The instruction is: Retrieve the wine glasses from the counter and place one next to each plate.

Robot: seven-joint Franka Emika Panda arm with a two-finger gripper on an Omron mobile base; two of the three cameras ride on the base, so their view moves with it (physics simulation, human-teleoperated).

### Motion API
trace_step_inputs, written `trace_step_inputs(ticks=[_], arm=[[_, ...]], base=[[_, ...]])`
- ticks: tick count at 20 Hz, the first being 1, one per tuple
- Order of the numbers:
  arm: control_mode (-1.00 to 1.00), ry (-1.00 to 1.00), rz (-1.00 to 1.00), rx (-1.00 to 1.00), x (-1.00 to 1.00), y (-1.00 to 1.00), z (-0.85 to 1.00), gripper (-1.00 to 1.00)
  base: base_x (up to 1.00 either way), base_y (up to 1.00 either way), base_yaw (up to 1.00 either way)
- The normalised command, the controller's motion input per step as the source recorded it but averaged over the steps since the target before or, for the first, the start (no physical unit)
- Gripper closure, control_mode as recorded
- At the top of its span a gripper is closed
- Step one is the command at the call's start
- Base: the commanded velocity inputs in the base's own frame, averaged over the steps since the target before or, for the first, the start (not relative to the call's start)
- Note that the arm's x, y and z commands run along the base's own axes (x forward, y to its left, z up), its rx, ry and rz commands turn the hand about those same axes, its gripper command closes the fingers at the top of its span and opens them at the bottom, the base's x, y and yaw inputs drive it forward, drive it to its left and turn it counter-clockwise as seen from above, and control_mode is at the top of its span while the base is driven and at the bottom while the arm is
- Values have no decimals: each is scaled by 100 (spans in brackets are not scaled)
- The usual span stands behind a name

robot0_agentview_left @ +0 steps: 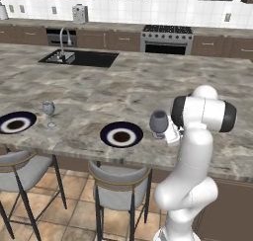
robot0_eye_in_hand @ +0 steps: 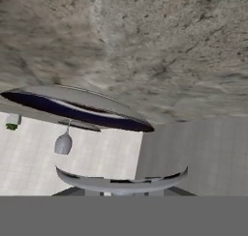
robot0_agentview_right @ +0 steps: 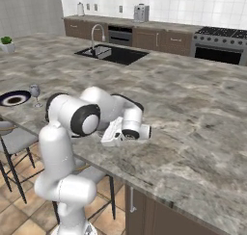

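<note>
A sink (robot0_agentview_left: 84,59) with a curved faucet (robot0_agentview_left: 63,37) is set in the big marble island (robot0_agentview_left: 148,87). Two grey stools (robot0_agentview_left: 118,190) stand under its near edge. A stove (robot0_agentview_left: 167,39) stands at the back wall.

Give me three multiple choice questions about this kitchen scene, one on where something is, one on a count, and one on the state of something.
1. Where does the small pale glass stand?
A. In the sink
B. Just right of the far left plate
C. On the stove

2. How many dark plates lie on the marble top?
A. One
B. Two
C. Four

3. How is the big grey glass placed?
A. Upright, right of the near plate
B. Lying on its side
C. Upside down on a stool

Answers: 1 B, the left base view shows it beside that plate. 2 B, two plates lie along the near edge. 3 A, its bowl is up, next to the robot's hand.
</note>
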Motion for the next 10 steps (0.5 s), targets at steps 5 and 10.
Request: trace_step_inputs(ticks=[5,10], arm=[[-100,0,0,0,36,0,-28,100],[-100,0,0,-4,24,1,-28,100]], base=[[0,0,0],[0,0,0]])
